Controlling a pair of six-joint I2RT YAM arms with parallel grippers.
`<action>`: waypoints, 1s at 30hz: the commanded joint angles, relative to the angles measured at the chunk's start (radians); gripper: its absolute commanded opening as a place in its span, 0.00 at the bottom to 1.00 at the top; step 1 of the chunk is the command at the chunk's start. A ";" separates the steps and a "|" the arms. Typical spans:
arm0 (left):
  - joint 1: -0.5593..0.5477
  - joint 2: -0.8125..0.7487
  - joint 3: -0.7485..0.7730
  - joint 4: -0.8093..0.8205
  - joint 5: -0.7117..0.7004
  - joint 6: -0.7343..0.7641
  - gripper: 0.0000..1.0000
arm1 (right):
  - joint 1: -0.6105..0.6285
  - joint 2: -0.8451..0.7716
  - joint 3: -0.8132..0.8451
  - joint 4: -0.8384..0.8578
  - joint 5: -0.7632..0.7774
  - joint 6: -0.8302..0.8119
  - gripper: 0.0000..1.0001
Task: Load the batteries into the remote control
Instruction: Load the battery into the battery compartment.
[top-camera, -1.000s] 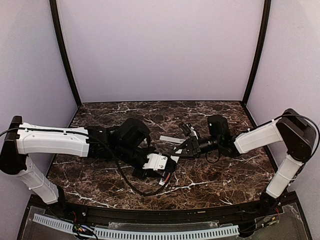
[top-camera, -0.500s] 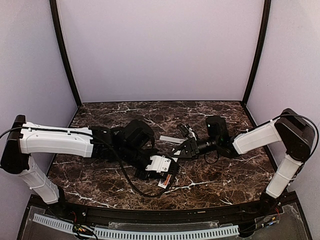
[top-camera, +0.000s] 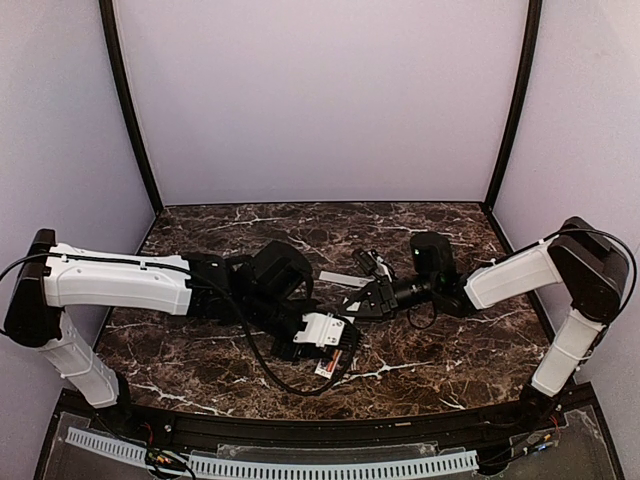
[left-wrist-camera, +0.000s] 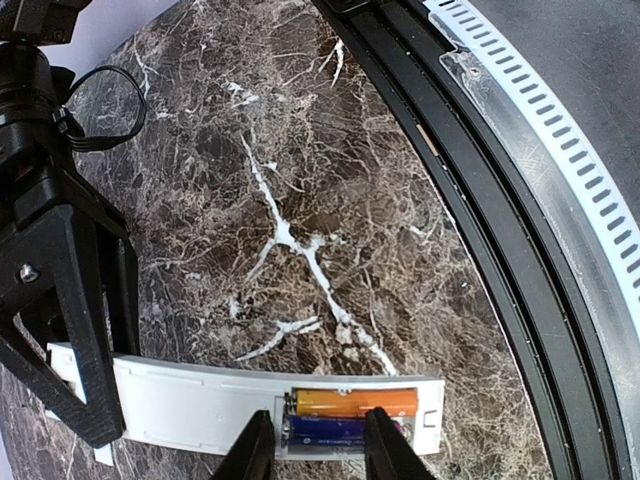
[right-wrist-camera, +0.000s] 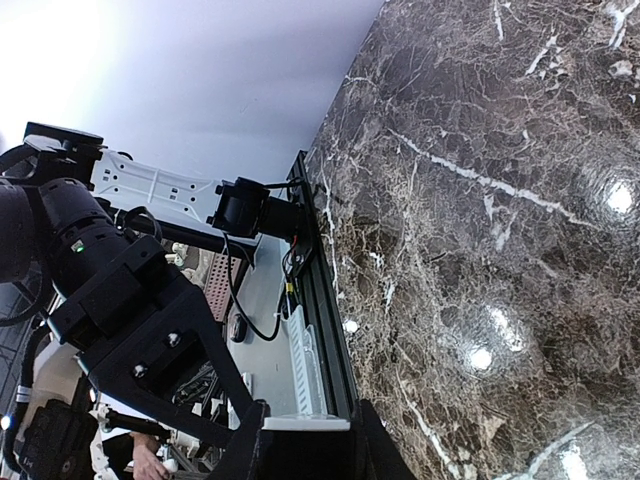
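Observation:
In the left wrist view the white remote control (left-wrist-camera: 190, 405) lies across the bottom with its battery recess facing up. A red-orange battery (left-wrist-camera: 355, 402) and a dark blue-purple battery (left-wrist-camera: 325, 432) lie side by side in the recess. My left gripper (left-wrist-camera: 320, 440) hovers over the blue-purple one with its jaws partly apart and nothing clamped between them. I cannot tell whether its tips touch the battery. My right gripper (right-wrist-camera: 305, 445) is shut on the remote's other end (right-wrist-camera: 305, 423), and one of its black fingers (left-wrist-camera: 85, 340) shows at the left. From above, both grippers meet at mid-table (top-camera: 355, 308).
A flat grey strip (top-camera: 343, 279) lies on the marble table (top-camera: 430, 350) just behind the two grippers. The black rail and white slotted strip (left-wrist-camera: 560, 150) run along the near edge. Lilac walls close in the back and sides.
My left wrist has shifted a little to the right and toward the near edge. The right arm has edged slightly left, still holding the remote.

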 joint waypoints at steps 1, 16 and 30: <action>-0.006 0.009 0.020 -0.031 -0.004 0.000 0.31 | 0.013 0.011 0.022 0.047 -0.015 0.009 0.00; -0.006 0.013 0.000 -0.057 -0.019 0.009 0.23 | 0.012 0.006 0.032 0.048 -0.025 0.009 0.00; -0.013 0.049 -0.008 -0.089 -0.037 0.021 0.19 | 0.005 -0.040 0.032 0.055 -0.027 0.011 0.00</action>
